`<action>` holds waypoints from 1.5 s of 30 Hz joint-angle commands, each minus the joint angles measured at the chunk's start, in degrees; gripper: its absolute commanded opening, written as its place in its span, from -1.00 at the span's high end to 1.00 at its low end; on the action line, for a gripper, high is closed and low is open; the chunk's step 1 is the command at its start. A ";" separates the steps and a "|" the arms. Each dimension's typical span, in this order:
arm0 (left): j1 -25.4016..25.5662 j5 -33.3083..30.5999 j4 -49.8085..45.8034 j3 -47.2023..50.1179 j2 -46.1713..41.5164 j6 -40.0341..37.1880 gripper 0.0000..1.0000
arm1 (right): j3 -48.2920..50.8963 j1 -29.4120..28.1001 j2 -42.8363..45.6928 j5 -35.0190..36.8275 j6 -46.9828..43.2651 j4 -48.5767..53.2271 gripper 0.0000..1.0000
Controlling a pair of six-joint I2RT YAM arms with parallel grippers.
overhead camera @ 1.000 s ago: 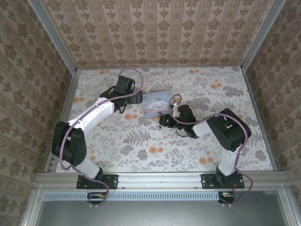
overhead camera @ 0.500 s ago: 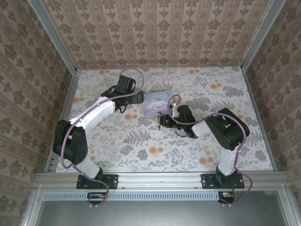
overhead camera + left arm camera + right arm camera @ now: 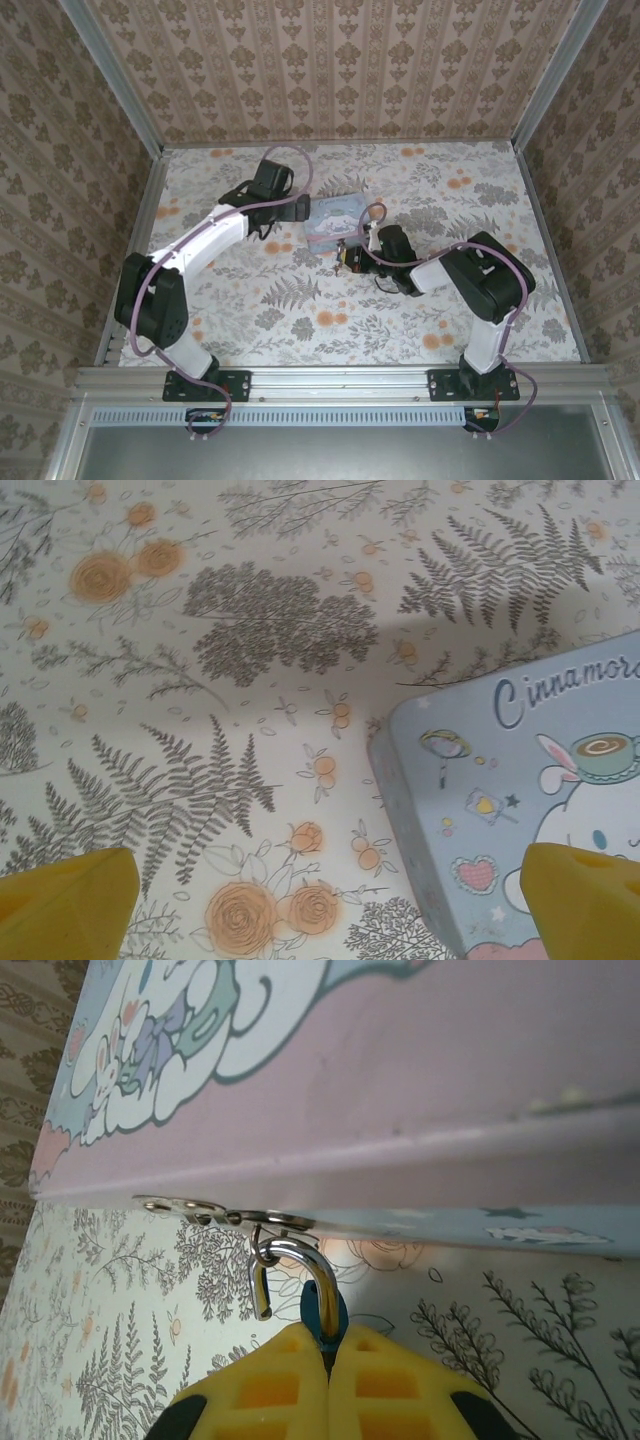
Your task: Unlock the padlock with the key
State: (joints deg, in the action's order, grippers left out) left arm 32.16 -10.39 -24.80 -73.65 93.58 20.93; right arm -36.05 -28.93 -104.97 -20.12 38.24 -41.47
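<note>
The padlock has a tiny blue body and a silvery shackle. The shackle stands swung open, with its free end hanging loose. It hooks through a small ring on the hasp of the pastel tin. My right gripper is shut on the padlock's blue body just below the tin's front edge. In the top view the right gripper sits at the tin's near side. My left gripper stands open above the table, its right fingertip over the tin's corner. The key is out of view.
A floral cloth covers the table, walled by patterned panels on three sides. The left gripper hovers at the tin's left end. Metal rails run along the near edge.
My right gripper has closed on the padlock's body. The left arm has shifted slightly right toward the tin, jaws still wide.
</note>
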 commanded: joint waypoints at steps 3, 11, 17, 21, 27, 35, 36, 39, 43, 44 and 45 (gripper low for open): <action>4.05 -5.60 -2.79 -3.33 3.44 -3.67 -1.00 | 2.09 -0.34 2.26 1.90 4.01 1.99 1.00; 7.35 -8.14 -3.68 -4.27 7.89 -2.32 -1.00 | 5.67 -0.34 2.88 4.45 12.13 -3.94 1.00; 9.70 -9.59 -3.07 -3.27 9.14 -1.58 -1.00 | 7.46 -0.35 3.28 7.10 16.68 -5.21 1.00; 11.14 -10.02 -2.47 -2.08 9.53 -0.80 -1.00 | 8.56 -0.34 3.37 8.87 19.26 -6.06 1.00; 13.06 -10.68 -2.19 -0.92 10.72 -0.02 -1.00 | 9.64 -0.34 3.28 10.48 22.15 -7.73 1.00; 14.33 -10.99 -1.99 0.42 11.80 1.07 -1.00 | 9.95 -0.21 4.19 11.66 23.59 -8.23 1.00; 14.33 -10.97 -1.92 0.65 11.87 1.15 -1.00 | 9.95 -0.14 4.46 11.78 23.70 -8.11 1.00; 14.41 -11.08 -1.61 1.42 11.86 1.61 -1.00 | 9.91 0.36 5.17 12.15 23.98 -7.88 1.00; 14.42 -10.89 -1.14 2.45 11.89 2.12 -1.00 | 9.48 1.32 5.43 12.58 25.18 -8.01 1.00; 14.42 -10.82 -1.00 2.71 11.89 2.18 -1.00 | 9.35 1.50 5.34 12.63 25.43 -8.01 1.00; 14.42 -10.78 -0.91 2.85 11.97 2.21 -1.00 | 9.13 1.67 5.18 12.54 25.72 -8.17 1.00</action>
State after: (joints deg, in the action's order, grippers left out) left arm 46.44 -20.47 -22.41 -73.23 103.79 22.74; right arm -26.76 -28.14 -100.97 -10.07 62.15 -50.52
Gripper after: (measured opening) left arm 0.999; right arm 0.067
